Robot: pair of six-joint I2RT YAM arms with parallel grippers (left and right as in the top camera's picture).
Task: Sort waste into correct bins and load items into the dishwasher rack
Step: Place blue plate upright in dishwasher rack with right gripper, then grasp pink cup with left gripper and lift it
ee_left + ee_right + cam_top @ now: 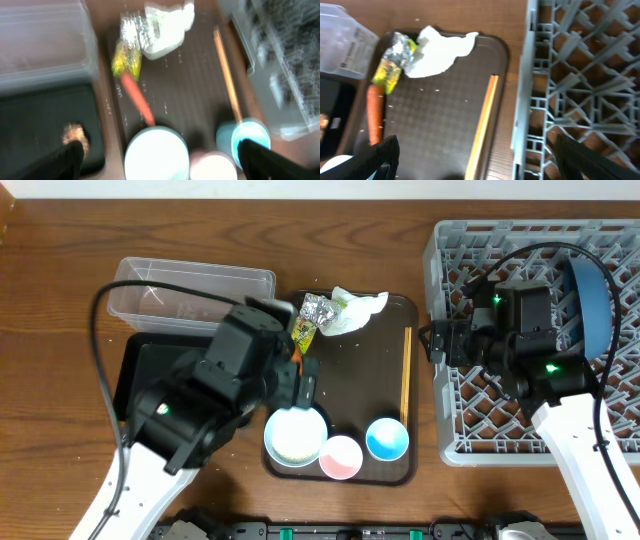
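Orange carrot (137, 97), centre-left of frame, on brown tray (195, 100).
Judged light, stiff, smooth, may roll; pinch across mid-length. Left gripper (160, 150) and right gripper (475, 150): both spread wide, empty.

left arm (190, 420) and right arm (530, 350) both hover, jaws spread wide, empty.

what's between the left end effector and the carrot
The white bowl lies under the open left end effector, at the carrot's near tip. The rest of the carrot lies bare on the brown tray.
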